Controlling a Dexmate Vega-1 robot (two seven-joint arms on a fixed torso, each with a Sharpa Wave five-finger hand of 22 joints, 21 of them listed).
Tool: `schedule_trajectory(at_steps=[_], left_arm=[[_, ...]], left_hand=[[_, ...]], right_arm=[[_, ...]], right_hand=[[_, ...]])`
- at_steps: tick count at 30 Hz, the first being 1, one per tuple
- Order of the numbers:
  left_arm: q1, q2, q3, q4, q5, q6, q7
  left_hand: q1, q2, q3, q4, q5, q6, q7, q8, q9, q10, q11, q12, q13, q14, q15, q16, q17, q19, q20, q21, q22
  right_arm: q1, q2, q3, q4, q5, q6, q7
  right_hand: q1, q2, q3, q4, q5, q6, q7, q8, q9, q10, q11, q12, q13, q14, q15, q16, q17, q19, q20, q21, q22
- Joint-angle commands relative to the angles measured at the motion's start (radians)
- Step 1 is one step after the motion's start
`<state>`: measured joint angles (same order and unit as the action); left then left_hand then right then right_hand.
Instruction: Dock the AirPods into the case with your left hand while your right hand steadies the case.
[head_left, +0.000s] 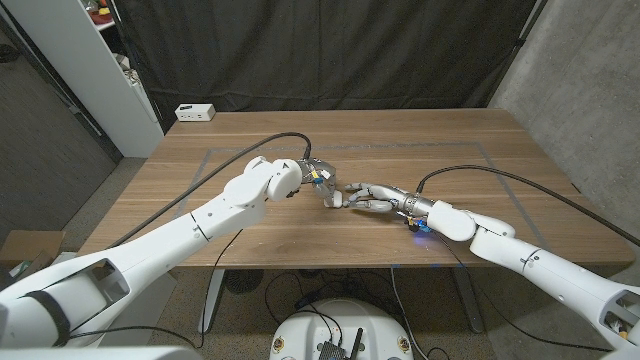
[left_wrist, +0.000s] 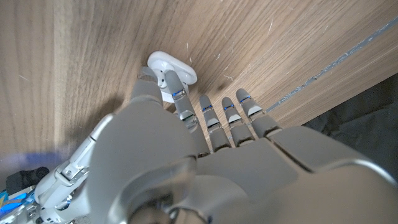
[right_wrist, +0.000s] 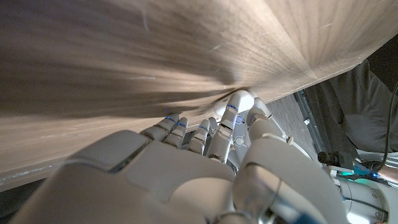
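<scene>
Pressing down now is the risky part: your left hand (head_left: 322, 181) and right hand (head_left: 372, 196) meet at the middle of the wooden table (head_left: 480, 150), with the small white case (left_wrist: 172, 67) between their fingertips. In the left wrist view, a thumb and a fingertip (left_wrist: 175, 84) close against the case's white shell, so that hand looks to be pinching something at the case. Whether an earbud sits between them, I cannot tell; it is too small and covered. Your right hand has its fingers curled toward the same spot, touching or just beside the case, but the grip itself is hidden, so I cannot tell whether it truly holds.

If the right hand only brushes the case, your push could send it skating away, since glossy rounded plastic slides easily on smooth, fine-grained wood. A tilted earbud could jam at the rim or pop free and roll. Both sets of metal-grey fingers are crowded close together, so they could also knock each other.

The case is a smooth, rounded, hard shell; the tabletop is flat and matte with straight grain.
</scene>
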<state>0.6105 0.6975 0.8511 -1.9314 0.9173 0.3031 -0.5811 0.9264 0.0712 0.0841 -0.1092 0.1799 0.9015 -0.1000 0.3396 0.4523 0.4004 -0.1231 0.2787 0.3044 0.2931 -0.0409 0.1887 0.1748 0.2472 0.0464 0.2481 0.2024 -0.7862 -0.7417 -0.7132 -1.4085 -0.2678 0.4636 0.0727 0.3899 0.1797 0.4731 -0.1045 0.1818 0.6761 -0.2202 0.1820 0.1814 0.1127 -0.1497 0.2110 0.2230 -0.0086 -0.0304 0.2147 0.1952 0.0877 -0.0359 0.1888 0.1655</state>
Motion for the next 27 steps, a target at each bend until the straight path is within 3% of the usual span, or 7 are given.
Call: schedule_trajectory(at_steps=[1,12,20,27], left_arm=[[0.025,-0.001,-0.001,-0.022,0.006,0.034,0.038],[0.05,0.018,-0.014,-0.07,0.041,0.077,0.045],[0.046,0.016,-0.008,-0.065,0.07,0.101,0.002],[0.079,0.043,-0.043,-0.104,0.048,0.097,0.038]], left_hand=[[-0.006,0.002,-0.005,-0.002,0.007,-0.01,-0.002,-0.006,0.003,0.006,-0.003,0.002,0.006,0.005,-0.101,0.004,0.004,0.008,0.0,0.005,0.002],[-0.023,-0.01,-0.016,0.002,0.009,-0.038,-0.002,-0.019,0.004,-0.003,-0.004,-0.002,0.009,0.005,-0.091,0.005,0.005,0.008,0.008,0.005,0.002],[-0.039,-0.022,-0.026,0.006,0.011,-0.053,-0.006,-0.029,0.001,-0.012,-0.003,-0.006,0.012,-0.005,-0.081,0.002,0.007,0.007,0.013,0.004,0.002],[-0.046,-0.027,-0.031,0.008,0.013,-0.065,-0.012,-0.038,-0.004,-0.012,0.0,-0.006,0.013,-0.011,-0.08,0.002,0.008,0.006,0.016,0.004,0.002]], right_arm=[[-0.007,-0.007,0.005,-0.002,0.016,0.001,0.008],[-0.004,-0.008,0.005,0.006,0.022,0.012,0.018],[-0.003,-0.005,0.005,0.009,0.03,0.013,0.026],[-0.004,-0.003,0.006,0.008,0.032,0.005,0.025]], right_hand=[[0.011,0.002,0.007,0.001,0.001,0.011,-0.001,0.007,0.003,0.004,-0.001,0.004,0.003,0.007,-0.168,0.005,0.003,0.014,-0.039,0.003,0.002],[0.014,0.004,0.011,0.0,0.002,0.017,-0.002,0.008,0.003,0.005,-0.002,0.004,0.002,0.009,-0.169,0.006,0.003,0.015,-0.04,0.003,0.002],[0.016,0.004,0.013,0.0,0.002,0.02,-0.002,0.008,0.003,0.009,-0.004,0.006,0.002,0.011,-0.169,0.006,0.003,0.015,-0.039,0.002,0.002],[0.018,0.005,0.015,-0.001,0.002,0.024,-0.002,0.009,0.004,0.011,-0.002,0.007,0.002,0.013,-0.167,0.007,0.002,0.017,-0.034,0.002,0.002]])
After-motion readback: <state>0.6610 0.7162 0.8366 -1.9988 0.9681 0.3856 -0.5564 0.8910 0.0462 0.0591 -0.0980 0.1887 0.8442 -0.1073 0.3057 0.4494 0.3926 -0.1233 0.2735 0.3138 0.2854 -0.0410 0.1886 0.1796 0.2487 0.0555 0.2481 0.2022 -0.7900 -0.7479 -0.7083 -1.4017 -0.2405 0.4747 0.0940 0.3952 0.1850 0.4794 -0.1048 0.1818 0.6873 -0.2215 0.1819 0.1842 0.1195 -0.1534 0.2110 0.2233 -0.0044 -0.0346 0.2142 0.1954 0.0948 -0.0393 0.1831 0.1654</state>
